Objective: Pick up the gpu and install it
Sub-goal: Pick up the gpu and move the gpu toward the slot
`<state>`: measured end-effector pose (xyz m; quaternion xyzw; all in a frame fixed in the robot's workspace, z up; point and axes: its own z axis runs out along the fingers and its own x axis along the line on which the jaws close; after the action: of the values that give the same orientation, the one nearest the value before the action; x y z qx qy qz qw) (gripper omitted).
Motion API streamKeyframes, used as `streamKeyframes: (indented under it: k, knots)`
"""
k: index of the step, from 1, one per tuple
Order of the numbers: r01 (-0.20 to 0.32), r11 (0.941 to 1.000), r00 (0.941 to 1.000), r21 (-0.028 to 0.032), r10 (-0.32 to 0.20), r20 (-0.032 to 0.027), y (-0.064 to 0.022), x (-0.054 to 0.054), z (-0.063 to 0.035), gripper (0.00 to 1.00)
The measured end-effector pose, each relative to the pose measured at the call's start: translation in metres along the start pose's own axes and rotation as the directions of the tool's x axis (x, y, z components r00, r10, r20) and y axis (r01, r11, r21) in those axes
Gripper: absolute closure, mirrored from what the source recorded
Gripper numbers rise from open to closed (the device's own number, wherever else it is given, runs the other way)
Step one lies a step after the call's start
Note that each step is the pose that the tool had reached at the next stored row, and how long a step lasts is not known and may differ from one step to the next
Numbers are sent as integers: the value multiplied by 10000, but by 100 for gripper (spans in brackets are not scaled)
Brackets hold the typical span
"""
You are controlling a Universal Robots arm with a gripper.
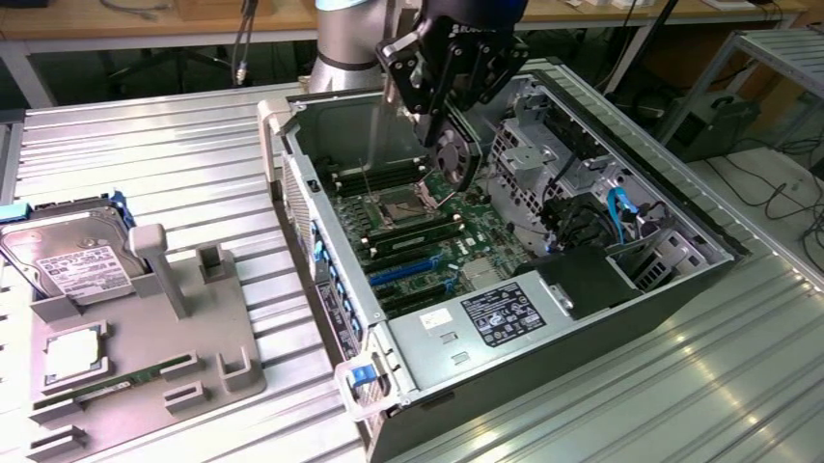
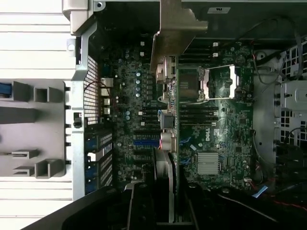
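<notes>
In the exterior view the pick-up is done and the install is not. At 12 o'clock the claw [image 1: 441, 118] is pinched on the top edge of the gpu [image 1: 456, 159]. The card hangs on edge in the air inside the open case [image 1: 291, 154], above the motherboard [image 1: 431, 236] and clear of it. It is not seated, and the blue slots [image 1: 405, 272] lie lower on the board, toward 6 o'clock from the card, with nothing in them. I judge the task a little past halfway: what is left is lining up, lowering and pressing home. At 8 o'clock the grey tray [image 1: 193, 362] on the ribbed surface [image 1: 168, 154] carries the hard drive [image 1: 71, 258] and the memory stick [image 1: 123, 383], both untouched. The gpu looks like a thin dark board with a round black fan on its face. In the wrist view the card is seen edge-on as a narrow strip running away from the claw's dark fingers across the middle of the board. Its silver-beige bracket [image 2: 177, 33] is at the far end, bent and broad, near the case wall. The fan bulges from the side nearest the blue slot [image 2: 146, 142], and the card's edge hovers just beside that slot, not in it.
</notes>
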<state>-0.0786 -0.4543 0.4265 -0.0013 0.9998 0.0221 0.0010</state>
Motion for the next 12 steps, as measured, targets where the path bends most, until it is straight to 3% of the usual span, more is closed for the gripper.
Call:
streamKeyframes:
  k: [2, 3, 12]
  knots:
    - [-12, 9998, 10000, 199, 12, 24, 7, -36, 1, 72]
    - [-19, 9997, 10000, 245, 18, 31, 9, -54, 4, 72]
    - [-41, 9997, 10000, 244, 40, 32, 28, -275, 26, 72]
